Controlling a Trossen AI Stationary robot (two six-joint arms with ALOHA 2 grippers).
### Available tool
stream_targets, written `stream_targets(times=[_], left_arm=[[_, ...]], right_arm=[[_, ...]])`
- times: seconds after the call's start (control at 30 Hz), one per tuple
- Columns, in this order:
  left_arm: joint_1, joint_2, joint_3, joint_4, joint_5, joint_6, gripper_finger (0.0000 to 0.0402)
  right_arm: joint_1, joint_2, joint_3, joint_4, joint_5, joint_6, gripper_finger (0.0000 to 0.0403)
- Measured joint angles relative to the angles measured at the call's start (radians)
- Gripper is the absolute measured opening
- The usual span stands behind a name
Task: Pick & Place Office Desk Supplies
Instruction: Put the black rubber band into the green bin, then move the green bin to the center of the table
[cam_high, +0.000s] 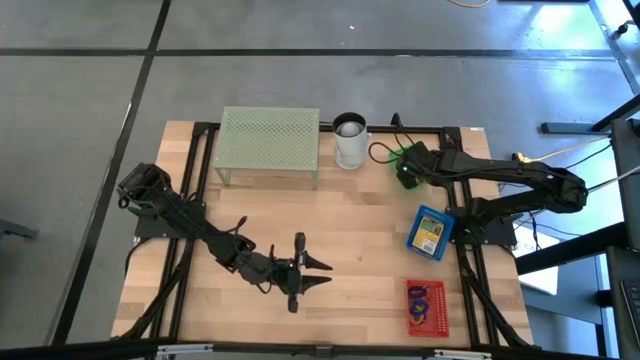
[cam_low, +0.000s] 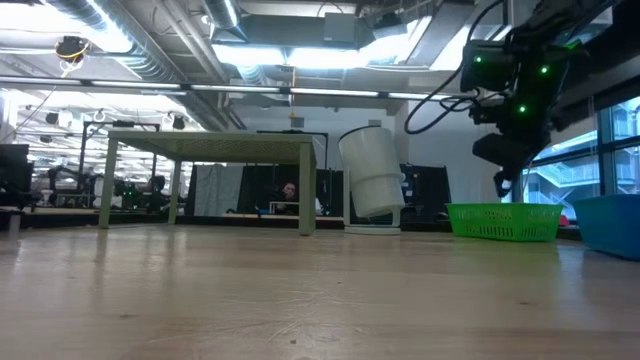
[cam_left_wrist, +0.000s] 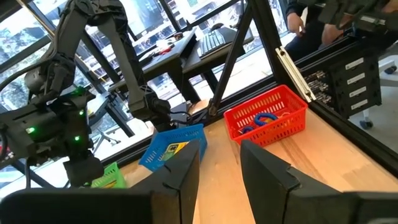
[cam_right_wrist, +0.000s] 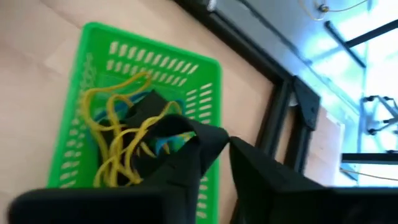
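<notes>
The right tool (cam_right_wrist: 214, 163) hangs over the green basket (cam_high: 408, 166), upper right of centre, fingers slightly parted, empty; yellow rubber bands (cam_right_wrist: 121, 140) lie inside. The left tool (cam_high: 318, 273), lower centre above the tabletop (cam_high: 360, 220), is open and empty.

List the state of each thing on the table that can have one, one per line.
Green basket: upright, yellow rubber bands inside.
Blue basket: upright, yellow pack inside.
Red basket: upright, blue bands inside.
Cup: upright beside the mesh stand.
Mesh stand: standing on its legs.
Right gripper: above the green basket, slightly open.
Left gripper: open, empty, over bare table.
</notes>
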Motion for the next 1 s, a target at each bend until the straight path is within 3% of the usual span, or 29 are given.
stream_targets(times=[0.13, 0.3, 0.57, 0.67, 0.83, 1.0], left_arm=[[0.014, 0.000, 0.000, 0.000, -0.020, 0.000, 0.0110], [0.036, 0.000, 0.000, 0.003, -0.121, 0.000, 0.0107], [0.108, 0.000, 0.000, 0.044, -0.251, -0.076, 0.0107], [0.147, 0.000, 0.000, 0.050, -0.228, -0.121, 0.0106], [0.226, 0.000, 0.000, 0.049, -0.083, -0.202, 0.0109], [0.265, 0.000, 0.000, 0.045, -0.014, -0.245, 0.0107]], right_arm=[[-0.002, 0.000, 0.000, 0.001, 0.049, -0.003, 0.0135], [-0.001, 0.000, 0.000, 0.001, 0.069, -0.004, 0.0187], [0.032, 0.000, 0.000, 0.007, 0.018, -0.028, 0.0208], [0.080, 0.000, 0.000, 0.009, 0.016, -0.058, 0.0200], [0.170, 0.000, 0.000, 0.019, -0.001, -0.156, 0.0184], [0.211, 0.000, 0.000, 0.060, -0.179, -0.292, 0.0175]])
